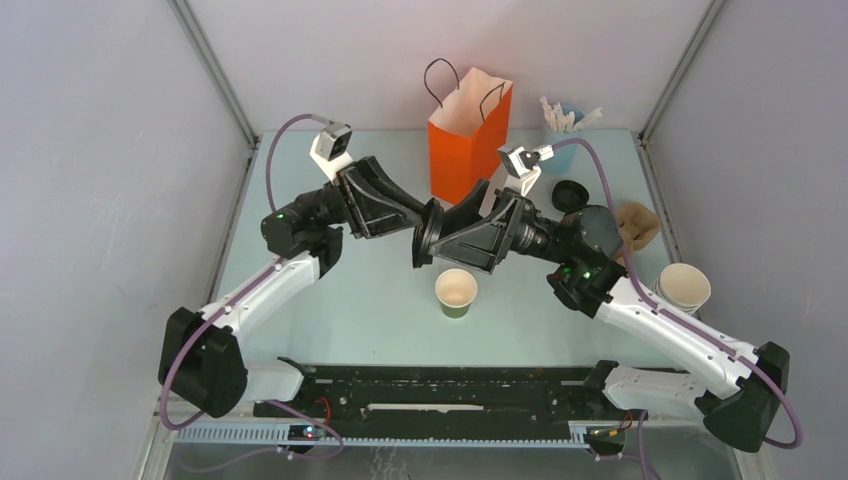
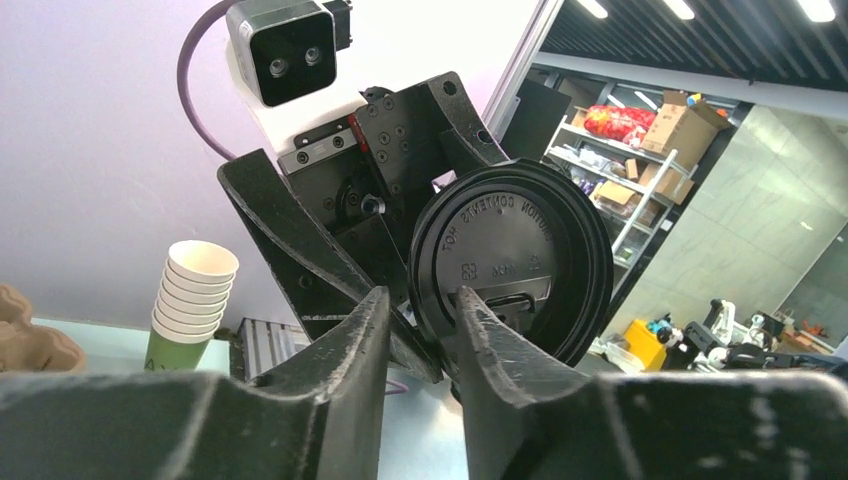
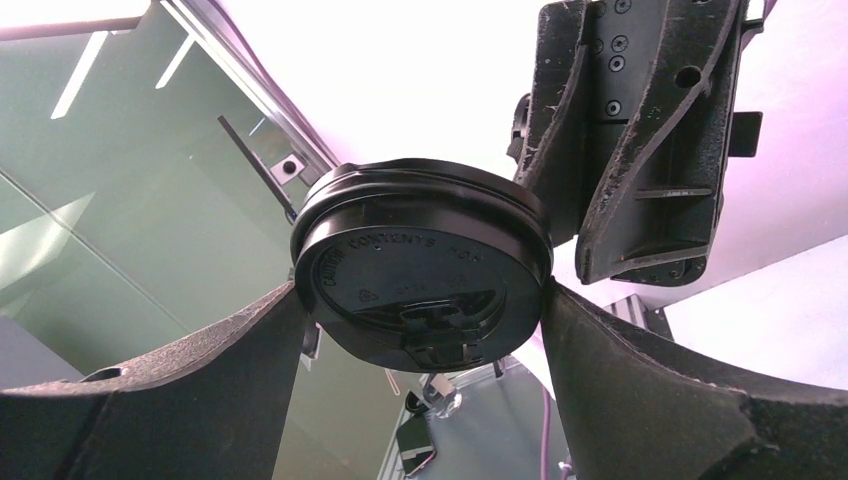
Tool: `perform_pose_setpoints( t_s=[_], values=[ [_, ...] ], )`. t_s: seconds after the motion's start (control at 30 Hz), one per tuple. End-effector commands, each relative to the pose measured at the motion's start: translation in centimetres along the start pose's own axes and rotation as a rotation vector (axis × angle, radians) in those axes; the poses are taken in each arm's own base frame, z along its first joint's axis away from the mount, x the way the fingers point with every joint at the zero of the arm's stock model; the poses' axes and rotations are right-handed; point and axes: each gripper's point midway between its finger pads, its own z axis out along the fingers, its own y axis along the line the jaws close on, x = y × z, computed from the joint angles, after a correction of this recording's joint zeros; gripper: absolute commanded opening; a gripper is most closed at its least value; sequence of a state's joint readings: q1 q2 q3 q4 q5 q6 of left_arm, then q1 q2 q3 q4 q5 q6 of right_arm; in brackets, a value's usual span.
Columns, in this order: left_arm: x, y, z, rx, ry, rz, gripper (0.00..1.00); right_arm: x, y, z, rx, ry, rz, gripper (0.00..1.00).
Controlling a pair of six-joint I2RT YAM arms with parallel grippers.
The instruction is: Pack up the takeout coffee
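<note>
A round black plastic lid [image 2: 510, 250] [image 3: 420, 270] hangs in the air between both arms, above the middle of the table. My right gripper [image 3: 420, 300] [image 1: 425, 243] is shut on it, one finger pressing each side of its rim. My left gripper [image 2: 420, 300] [image 1: 431, 224] meets it from the left. Its fingers straddle the lid's lower rim, parted, with a gap beside the rim. The takeout coffee, as a lidded cup, is out of view. A lidless olive-green cup [image 1: 456, 293] with a white inside stands on the table just below the grippers.
An orange paper bag [image 1: 468, 135] stands open behind the grippers. At the back right are a pale blue cup of white sticks [image 1: 568, 118] and another black lid [image 1: 570, 193]. A brown cardboard holder [image 1: 635, 222] and a stack of white and green cups [image 1: 684, 287] [image 2: 190, 300] sit at the right.
</note>
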State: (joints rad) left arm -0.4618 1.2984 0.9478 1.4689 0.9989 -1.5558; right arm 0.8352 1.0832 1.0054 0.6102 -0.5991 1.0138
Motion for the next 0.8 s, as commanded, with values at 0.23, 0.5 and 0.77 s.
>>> perform_pose_setpoints(
  t_s=[0.23,0.5,0.77],
  values=[
    [-1.3,0.4,-1.6,-0.037,-0.038,0.075,0.76,-1.6,2.0,-0.5,-0.003,-0.031,-0.056,0.89],
    [-5.6,2.2,-5.4,-0.195,-0.147,0.169,1.0,-0.8,-1.1,-4.3,0.238,0.018,-0.133,0.89],
    [-8.7,9.7,-12.1,-0.729,-0.252,0.215,1.0,3.3,-10.6,-13.6,0.828,0.202,-0.185,0.87]
  ],
)
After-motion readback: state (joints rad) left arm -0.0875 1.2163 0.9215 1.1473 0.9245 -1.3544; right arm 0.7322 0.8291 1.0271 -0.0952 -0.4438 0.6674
